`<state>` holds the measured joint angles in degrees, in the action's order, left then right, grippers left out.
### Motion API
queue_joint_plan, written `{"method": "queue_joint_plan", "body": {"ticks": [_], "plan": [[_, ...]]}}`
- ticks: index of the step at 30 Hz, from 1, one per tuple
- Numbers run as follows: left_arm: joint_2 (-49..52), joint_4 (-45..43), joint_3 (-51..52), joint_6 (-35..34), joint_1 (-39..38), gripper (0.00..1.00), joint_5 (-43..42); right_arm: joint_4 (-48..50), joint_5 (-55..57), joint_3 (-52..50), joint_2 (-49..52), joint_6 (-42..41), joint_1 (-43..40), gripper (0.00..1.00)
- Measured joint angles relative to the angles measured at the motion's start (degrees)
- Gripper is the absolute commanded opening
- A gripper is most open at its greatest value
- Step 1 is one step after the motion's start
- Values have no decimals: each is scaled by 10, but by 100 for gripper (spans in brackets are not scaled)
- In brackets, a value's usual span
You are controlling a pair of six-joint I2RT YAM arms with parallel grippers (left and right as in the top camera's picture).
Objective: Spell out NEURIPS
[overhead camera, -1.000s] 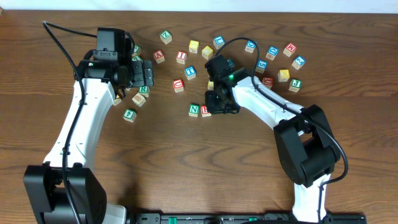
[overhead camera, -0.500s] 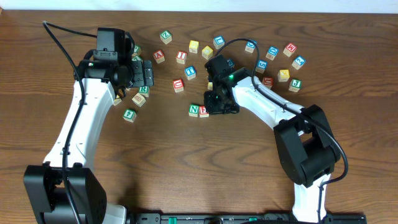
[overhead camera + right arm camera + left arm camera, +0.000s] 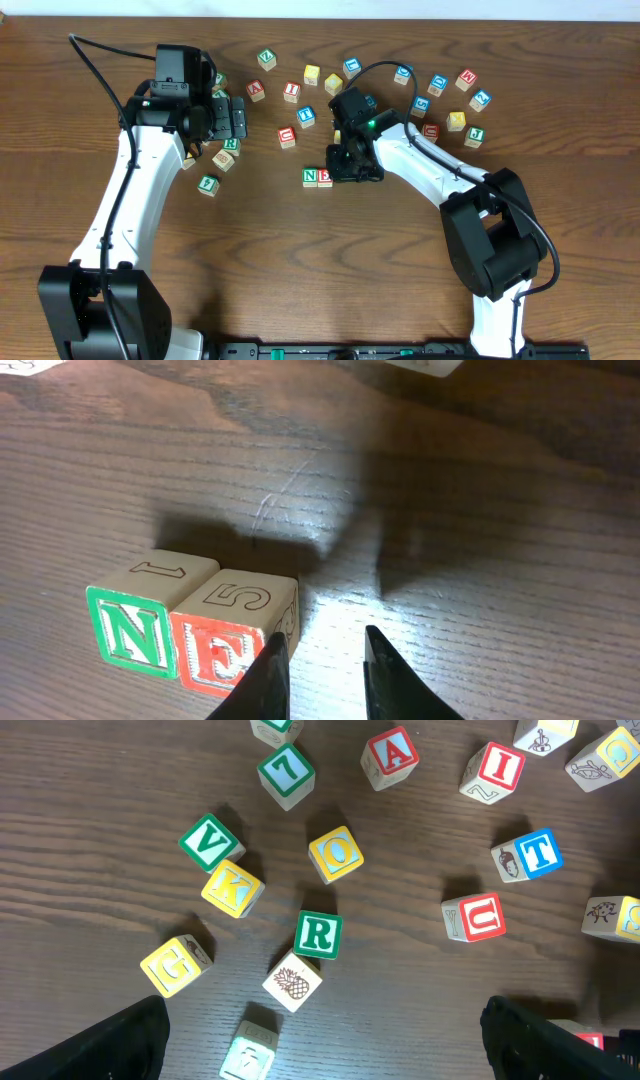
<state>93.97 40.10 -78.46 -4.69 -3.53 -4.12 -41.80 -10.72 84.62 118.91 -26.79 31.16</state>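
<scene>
The green N cube and the red E cube stand side by side, touching, at mid-table; the overhead view shows the N cube and the E cube. My right gripper is down just right of E, narrowly open with nothing between its fingers; its left finger rests against E's side. In the left wrist view lie the green R, the red U and the red I. My left gripper hovers wide open above them, holding nothing.
Other lettered cubes lie under the left gripper: V, K, O, G, A, T. More cubes are scattered at the back right, behind the right arm.
The right gripper has slid left, pushing the E cube up against the N cube. The left arm has stayed still.
</scene>
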Motion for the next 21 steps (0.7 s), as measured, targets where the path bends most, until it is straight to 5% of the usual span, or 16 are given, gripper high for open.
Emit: {"method": "queue_joint_plan", "body": {"ticks": [21], "plan": [[0,0,0,0,0,98,0,-58,7,53,0,23,0,18]]}}
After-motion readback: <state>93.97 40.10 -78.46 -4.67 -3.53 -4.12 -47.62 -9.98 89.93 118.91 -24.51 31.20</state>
